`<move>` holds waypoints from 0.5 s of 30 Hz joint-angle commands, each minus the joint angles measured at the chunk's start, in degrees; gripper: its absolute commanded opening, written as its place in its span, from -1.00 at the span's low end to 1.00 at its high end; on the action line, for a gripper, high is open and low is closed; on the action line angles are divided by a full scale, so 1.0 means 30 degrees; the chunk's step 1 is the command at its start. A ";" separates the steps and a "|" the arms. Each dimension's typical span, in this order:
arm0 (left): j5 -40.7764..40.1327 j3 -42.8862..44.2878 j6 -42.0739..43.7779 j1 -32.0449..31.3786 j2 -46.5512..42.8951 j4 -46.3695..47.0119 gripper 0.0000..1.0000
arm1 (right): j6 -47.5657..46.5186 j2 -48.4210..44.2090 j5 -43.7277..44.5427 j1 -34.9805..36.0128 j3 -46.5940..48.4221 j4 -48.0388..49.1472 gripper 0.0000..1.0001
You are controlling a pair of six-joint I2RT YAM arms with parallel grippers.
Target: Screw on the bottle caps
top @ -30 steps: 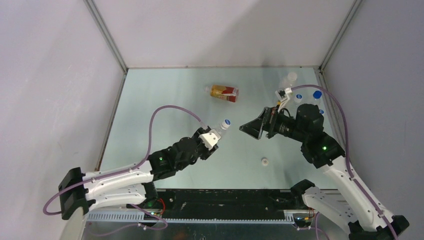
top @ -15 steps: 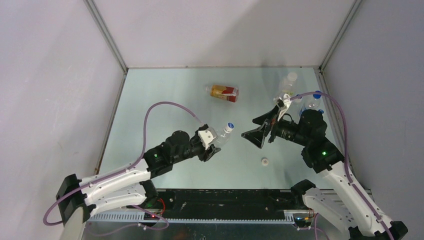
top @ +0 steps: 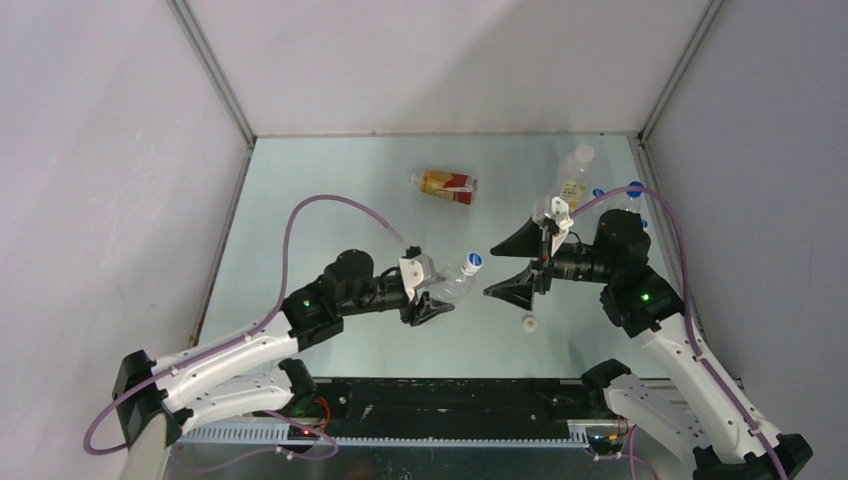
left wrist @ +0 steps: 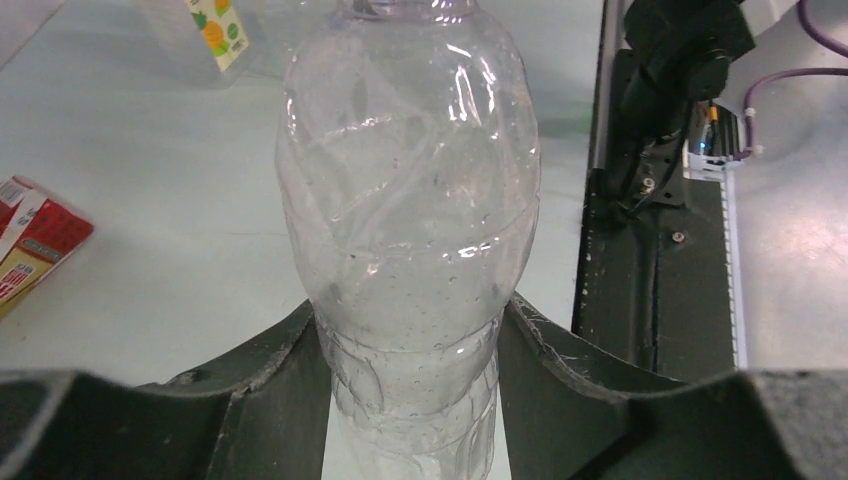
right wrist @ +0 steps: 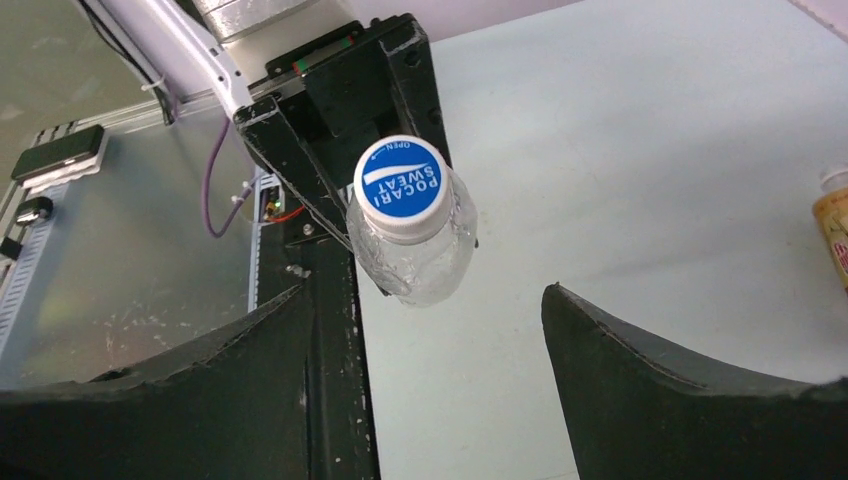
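My left gripper (top: 432, 297) is shut on the lower body of a clear bottle (left wrist: 410, 200), held off the table with its neck pointing right. A blue cap (right wrist: 399, 189) sits on that neck. My right gripper (top: 490, 272) stands open just right of the cap (top: 474, 260), facing it, with nothing between its fingers (right wrist: 640, 370). A white cap (top: 528, 322) lies loose on the table below the right gripper. An amber bottle with a red-orange label (top: 448, 185) lies on its side at the back centre.
A clear yellow-labelled bottle (top: 575, 172) stands at the back right, with another blue-capped bottle (top: 634, 190) behind my right arm. The black base rail (top: 450, 400) runs along the near edge. The cell's walls close in the left, back and right sides.
My left arm has swung the bottle rightwards, so its cap now points at the right gripper. The right gripper has rolled about its wrist and its jaws have narrowed slightly.
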 commanded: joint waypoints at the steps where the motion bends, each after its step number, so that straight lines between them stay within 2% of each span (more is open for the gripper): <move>1: 0.1554 0.1266 0.0353 0.0131 0.0289 -0.0120 -0.60 | -0.0888 0.0117 -0.1563 -0.0069 0.1019 0.0776 0.70; 15: 0.2304 0.2172 0.0784 0.0126 0.1055 -0.1324 -0.61 | -0.0050 0.0643 -0.2324 -0.0175 0.1020 0.3497 0.62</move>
